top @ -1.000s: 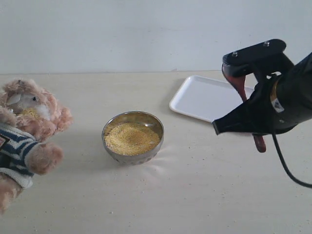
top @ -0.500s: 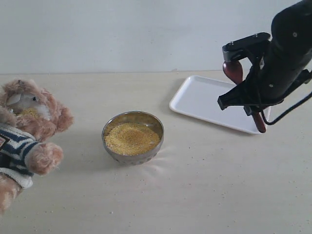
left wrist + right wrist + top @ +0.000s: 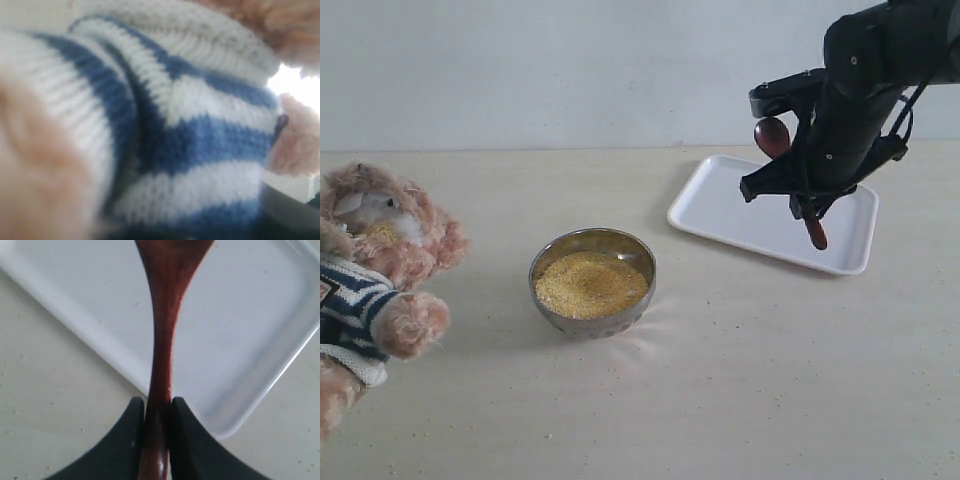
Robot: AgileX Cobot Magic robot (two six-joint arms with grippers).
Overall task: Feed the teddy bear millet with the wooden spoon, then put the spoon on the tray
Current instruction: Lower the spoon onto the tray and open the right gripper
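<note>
Bright, even light with faint shadows; the teddy bear (image 3: 190,140) is blurred close-up.

The teddy bear (image 3: 382,255) runs off-frame, its striped shirt (image 3: 200,145) a close blur. Over the tray (image 3: 250,315), the wooden spoon (image 3: 162,340) has its bowl cropped.

One teddy bear (image 3: 380,260) at the left edge. At centre, one metal bowl (image 3: 590,322) with one heap of millet (image 3: 590,283). In the upper right, one tray (image 3: 730,205) and one wooden spoon (image 3: 772,137).
</note>
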